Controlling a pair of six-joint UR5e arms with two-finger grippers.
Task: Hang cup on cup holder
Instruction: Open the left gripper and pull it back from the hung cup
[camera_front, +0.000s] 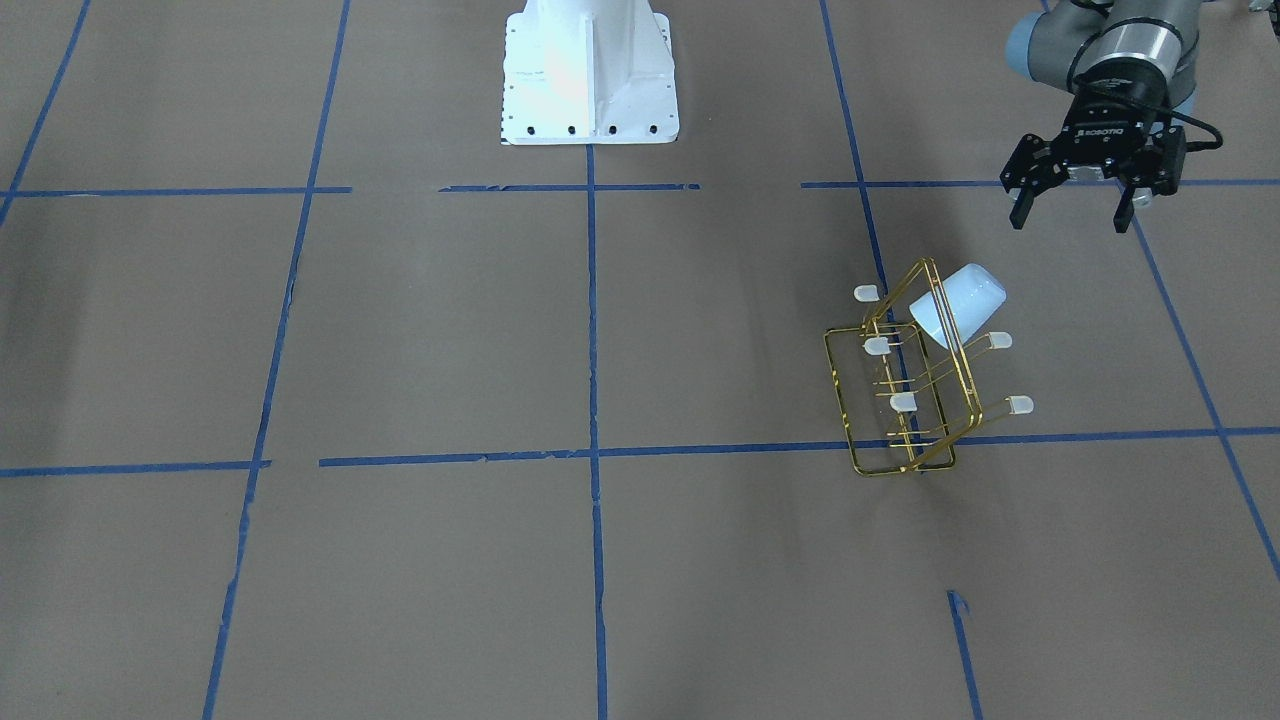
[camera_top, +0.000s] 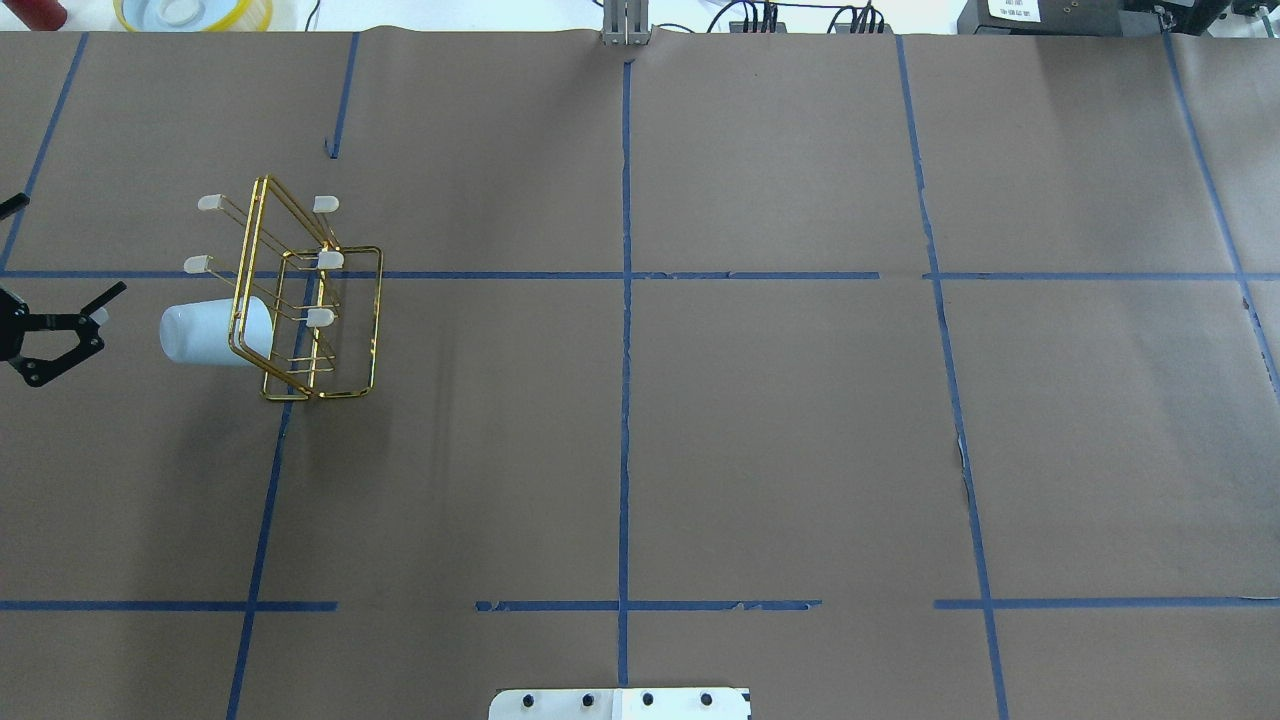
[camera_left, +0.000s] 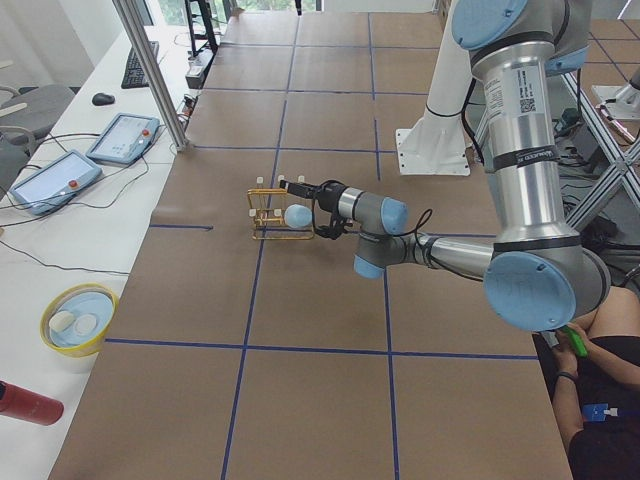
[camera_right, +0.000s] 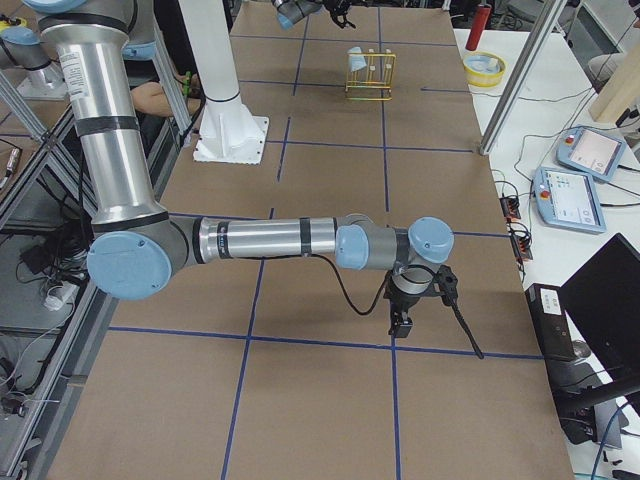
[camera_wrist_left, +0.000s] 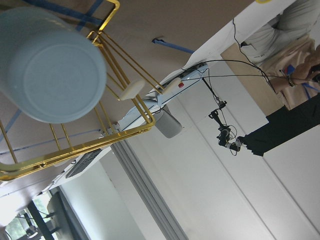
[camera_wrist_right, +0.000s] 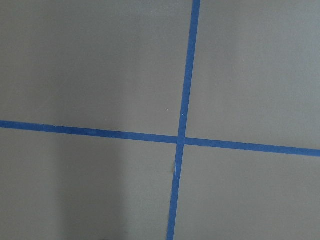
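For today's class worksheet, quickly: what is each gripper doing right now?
Left gripper: open, holding nothing; the cup hangs on the rack.
Right gripper: holding nothing; whether it is open or closed cannot be told.

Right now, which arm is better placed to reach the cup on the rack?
Left. The left hand, open, is close beside the cup on the rack; the right hand is far from both.
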